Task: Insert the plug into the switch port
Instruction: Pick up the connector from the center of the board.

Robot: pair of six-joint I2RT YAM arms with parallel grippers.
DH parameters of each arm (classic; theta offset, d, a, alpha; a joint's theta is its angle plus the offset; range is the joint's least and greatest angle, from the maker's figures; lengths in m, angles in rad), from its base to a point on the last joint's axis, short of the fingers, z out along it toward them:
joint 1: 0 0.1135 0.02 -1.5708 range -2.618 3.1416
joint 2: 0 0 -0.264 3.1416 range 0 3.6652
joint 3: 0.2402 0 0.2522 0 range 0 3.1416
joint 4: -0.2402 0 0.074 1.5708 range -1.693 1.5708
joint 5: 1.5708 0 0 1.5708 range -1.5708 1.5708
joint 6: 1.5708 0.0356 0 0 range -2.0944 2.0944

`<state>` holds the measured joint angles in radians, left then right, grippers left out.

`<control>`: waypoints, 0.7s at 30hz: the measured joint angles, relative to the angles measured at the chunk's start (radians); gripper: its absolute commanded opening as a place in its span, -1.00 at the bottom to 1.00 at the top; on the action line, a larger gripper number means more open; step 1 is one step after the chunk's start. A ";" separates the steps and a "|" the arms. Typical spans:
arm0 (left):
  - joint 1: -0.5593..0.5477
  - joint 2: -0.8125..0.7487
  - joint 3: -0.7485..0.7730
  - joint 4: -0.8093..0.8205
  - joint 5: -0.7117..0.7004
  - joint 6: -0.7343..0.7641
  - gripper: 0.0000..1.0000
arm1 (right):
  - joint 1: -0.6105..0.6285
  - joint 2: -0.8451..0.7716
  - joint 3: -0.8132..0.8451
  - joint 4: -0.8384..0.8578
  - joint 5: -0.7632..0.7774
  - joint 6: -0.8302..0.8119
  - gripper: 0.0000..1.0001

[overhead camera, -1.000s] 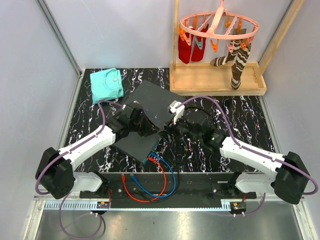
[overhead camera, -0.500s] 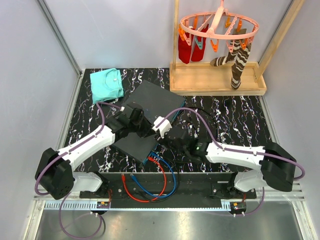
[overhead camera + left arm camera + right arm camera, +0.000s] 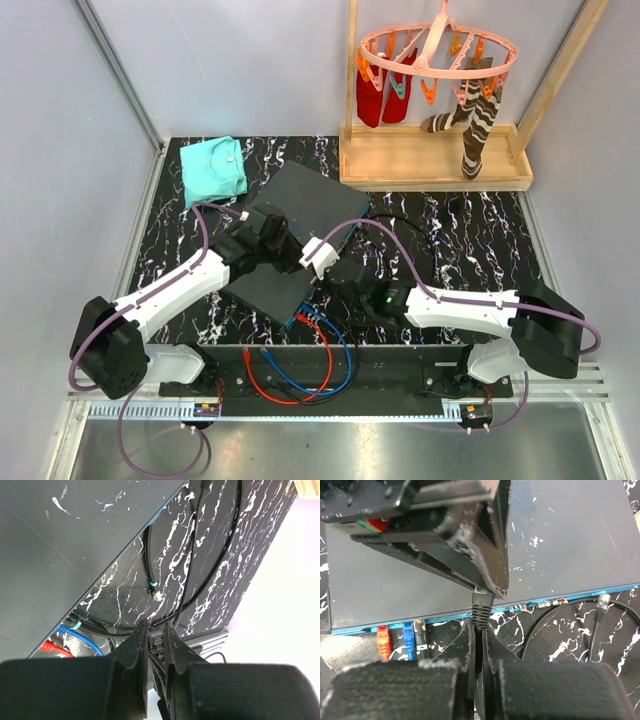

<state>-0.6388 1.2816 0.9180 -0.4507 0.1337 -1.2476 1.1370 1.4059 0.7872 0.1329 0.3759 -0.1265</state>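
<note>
**Two grippers, one plug**

The left gripper (image 3: 156, 628) is pinched narrow on the black plug (image 3: 481, 605), holding its tip toward the switch (image 3: 560, 545). The right gripper (image 3: 478, 632) is squeezed tight on the cable (image 3: 479, 647) just behind the plug, probably to keep it steady. The plug sits right by the switch's teal edge (image 3: 580, 594), near the red plug (image 3: 382, 639) and blue plug (image 3: 410, 636). It looks not yet pushed in. The switch lies flat on the desk (image 3: 555, 645).
</note>
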 measured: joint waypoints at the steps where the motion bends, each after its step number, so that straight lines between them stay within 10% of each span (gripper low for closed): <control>1: 0.000 0.000 0.002 -0.003 -0.003 0.006 -0.26 | 0.000 0.000 0.000 -0.001 -0.002 0.003 -1.00; 8: 0.066 -0.047 0.028 -0.061 -0.089 0.163 0.95 | 0.000 -0.014 -0.002 -0.037 -0.095 0.070 -1.00; 21: 0.471 -0.143 0.035 -0.080 -0.144 0.689 0.97 | 0.007 0.050 -0.041 -0.114 -0.399 0.253 -1.00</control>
<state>-0.1677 1.1381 0.9535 -0.5308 -0.0101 -0.5587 1.1439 1.4555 0.7460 0.0193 -0.0235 0.1268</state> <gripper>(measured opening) 0.985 0.025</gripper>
